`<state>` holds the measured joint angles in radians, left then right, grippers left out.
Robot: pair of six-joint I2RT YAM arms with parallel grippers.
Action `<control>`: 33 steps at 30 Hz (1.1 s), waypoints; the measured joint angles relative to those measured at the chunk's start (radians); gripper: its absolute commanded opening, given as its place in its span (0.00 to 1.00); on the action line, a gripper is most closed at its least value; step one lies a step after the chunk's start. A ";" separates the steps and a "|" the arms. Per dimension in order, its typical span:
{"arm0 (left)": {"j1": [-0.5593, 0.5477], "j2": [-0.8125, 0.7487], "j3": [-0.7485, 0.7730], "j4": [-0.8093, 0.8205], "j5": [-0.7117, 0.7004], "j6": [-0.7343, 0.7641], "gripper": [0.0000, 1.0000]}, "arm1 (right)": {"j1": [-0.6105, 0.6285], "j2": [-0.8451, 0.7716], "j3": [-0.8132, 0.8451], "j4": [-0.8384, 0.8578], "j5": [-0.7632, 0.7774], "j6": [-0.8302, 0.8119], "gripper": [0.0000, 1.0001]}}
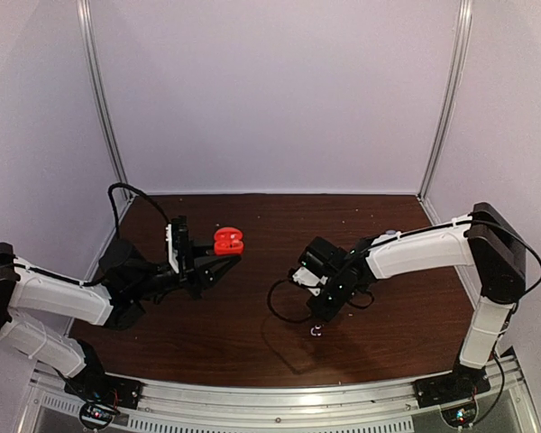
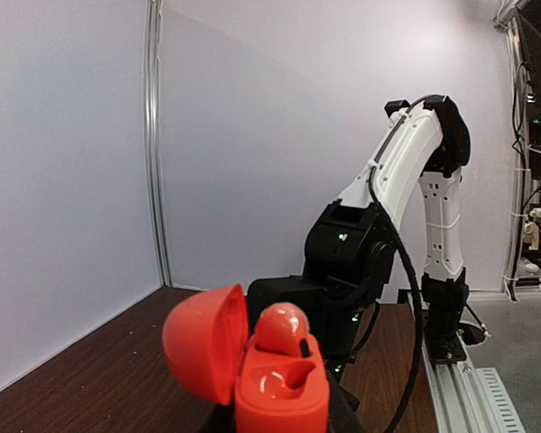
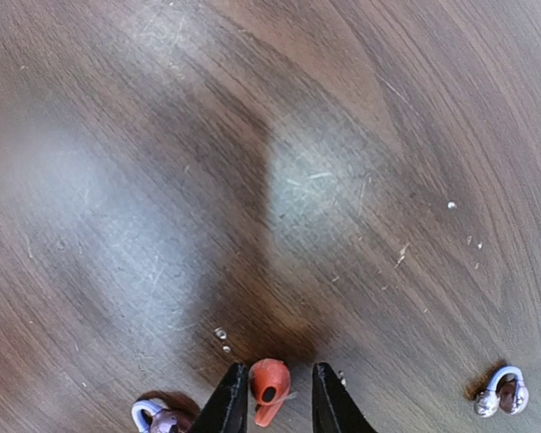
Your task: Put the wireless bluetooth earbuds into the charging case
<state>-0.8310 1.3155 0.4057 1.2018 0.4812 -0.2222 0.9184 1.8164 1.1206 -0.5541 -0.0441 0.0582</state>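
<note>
The red charging case (image 2: 284, 401) stands with its lid (image 2: 206, 341) swung open to the left. One red earbud (image 2: 281, 327) sits in its far socket; the near socket is empty. My left gripper (image 1: 222, 258) is shut on the charging case (image 1: 227, 241) and holds it above the table. My right gripper (image 3: 279, 401) is low over the table, open, with a second red earbud (image 3: 269, 388) between its fingers. That earbud lies against the left finger, with a gap to the right finger. In the top view the right gripper (image 1: 317, 308) is at centre right.
Two silvery-grey earbuds lie on the brown table, one (image 3: 505, 392) right of my right gripper and one (image 3: 158, 417) left of it. A small silvery piece (image 1: 316, 331) shows below the right gripper. A black cable (image 1: 284, 311) loops beside it. White walls surround the table.
</note>
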 measured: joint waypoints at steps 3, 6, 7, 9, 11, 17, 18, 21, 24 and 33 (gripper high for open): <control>0.000 0.000 -0.001 0.000 0.000 0.004 0.00 | 0.000 0.003 0.006 -0.015 -0.001 -0.007 0.22; 0.000 -0.002 -0.007 0.000 -0.003 0.007 0.00 | 0.000 0.007 0.007 -0.032 -0.004 -0.009 0.21; 0.000 -0.002 -0.008 0.000 -0.003 0.007 0.00 | 0.000 0.011 0.008 -0.039 -0.006 -0.009 0.21; 0.000 -0.003 -0.009 0.000 -0.003 0.007 0.00 | 0.000 0.019 0.018 -0.047 -0.007 -0.009 0.18; 0.000 -0.005 -0.010 0.000 -0.003 0.008 0.00 | 0.000 0.031 0.033 -0.051 -0.009 -0.008 0.15; 0.000 -0.011 -0.027 0.003 -0.004 0.007 0.00 | 0.000 0.044 0.051 -0.061 -0.050 -0.010 0.11; 0.000 -0.012 -0.030 0.003 -0.004 0.007 0.00 | 0.000 0.045 0.051 -0.062 -0.061 -0.012 0.11; 0.000 -0.016 -0.038 0.009 -0.006 0.007 0.00 | 0.002 0.045 0.053 -0.067 -0.098 -0.023 0.10; 0.003 -0.018 -0.043 0.011 -0.007 0.007 0.00 | 0.015 0.045 0.059 -0.084 -0.136 -0.031 0.09; 0.027 -0.048 -0.065 0.031 -0.014 -0.002 0.00 | 0.072 0.121 0.209 -0.145 -0.169 -0.081 0.08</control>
<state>-0.8040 1.2678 0.3405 1.2324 0.4675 -0.2245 0.9909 1.9373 1.3296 -0.6994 -0.2127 -0.0227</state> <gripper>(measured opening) 0.218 0.126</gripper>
